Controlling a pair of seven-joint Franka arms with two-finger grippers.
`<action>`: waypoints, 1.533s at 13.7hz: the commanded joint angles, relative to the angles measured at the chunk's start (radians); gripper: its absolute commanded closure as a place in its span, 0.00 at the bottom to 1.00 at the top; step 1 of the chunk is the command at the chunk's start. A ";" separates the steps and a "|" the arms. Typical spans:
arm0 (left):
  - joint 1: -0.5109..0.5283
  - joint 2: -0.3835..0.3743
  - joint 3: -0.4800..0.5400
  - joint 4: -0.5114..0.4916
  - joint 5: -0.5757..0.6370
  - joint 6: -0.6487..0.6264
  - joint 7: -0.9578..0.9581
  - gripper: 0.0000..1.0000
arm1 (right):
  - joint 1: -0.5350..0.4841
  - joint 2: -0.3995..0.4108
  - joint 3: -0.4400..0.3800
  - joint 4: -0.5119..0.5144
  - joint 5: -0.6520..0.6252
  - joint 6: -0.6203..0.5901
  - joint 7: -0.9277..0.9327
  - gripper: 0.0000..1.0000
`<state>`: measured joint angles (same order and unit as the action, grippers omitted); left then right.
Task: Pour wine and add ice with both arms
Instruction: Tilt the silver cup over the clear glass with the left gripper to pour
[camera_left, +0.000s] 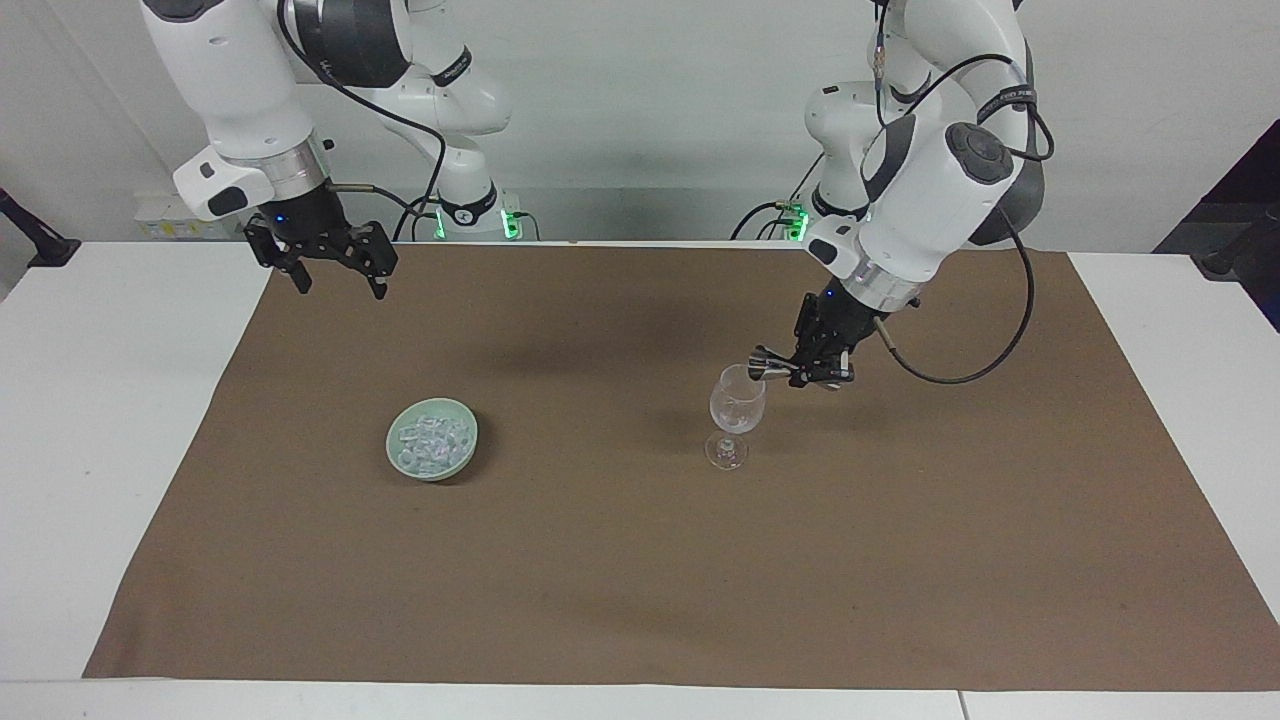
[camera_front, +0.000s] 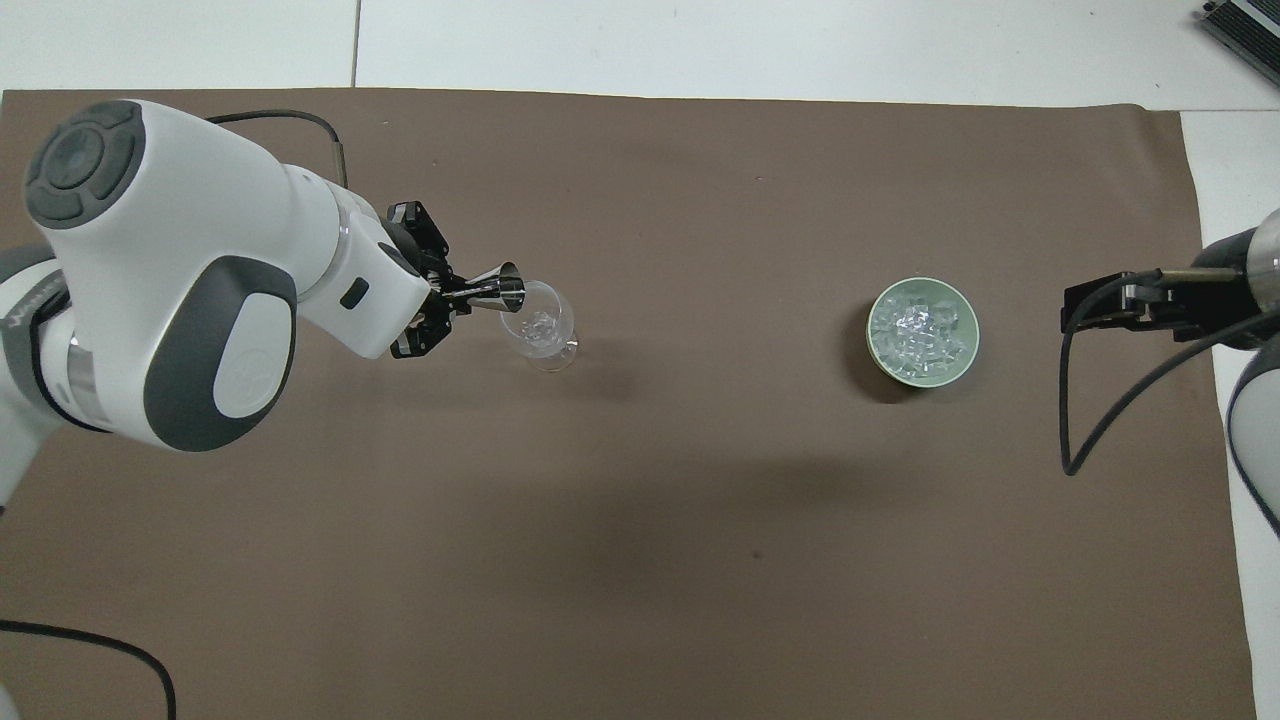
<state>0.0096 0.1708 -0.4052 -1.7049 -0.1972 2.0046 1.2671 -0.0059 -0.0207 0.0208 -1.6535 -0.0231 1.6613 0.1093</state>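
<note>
A clear stemmed glass (camera_left: 737, 405) stands on the brown mat toward the left arm's end; it also shows in the overhead view (camera_front: 540, 325). My left gripper (camera_left: 802, 373) (camera_front: 452, 298) is shut on a small metal jigger (camera_left: 764, 371) (camera_front: 498, 293), held on its side with its mouth at the glass rim. The ice (camera_left: 432, 436) (camera_front: 920, 332) lies heaped in a pale green bowl (camera_left: 432, 473) (camera_front: 873, 335) toward the right arm's end. My right gripper (camera_left: 340, 286) (camera_front: 1078, 310) is open and empty, waiting in the air over the mat's corner beside the bowl.
The brown mat (camera_left: 640, 580) covers most of the white table (camera_left: 120, 420). A black cable (camera_left: 985, 360) loops from the left wrist above the mat. Another cable (camera_front: 1075, 440) hangs from the right wrist.
</note>
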 joint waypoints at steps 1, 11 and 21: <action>-0.025 0.001 0.017 0.016 0.059 -0.020 -0.025 1.00 | -0.006 -0.027 0.005 -0.035 0.006 0.026 -0.023 0.00; -0.085 0.001 0.017 0.031 0.252 -0.046 -0.172 1.00 | -0.006 -0.027 0.005 -0.035 0.009 0.028 -0.022 0.00; -0.106 0.016 0.017 0.057 0.328 -0.070 -0.204 1.00 | -0.008 -0.025 0.005 -0.035 0.009 0.028 -0.023 0.00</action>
<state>-0.0734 0.1723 -0.4038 -1.6776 0.0994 1.9610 1.0939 -0.0059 -0.0207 0.0208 -1.6539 -0.0223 1.6624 0.1093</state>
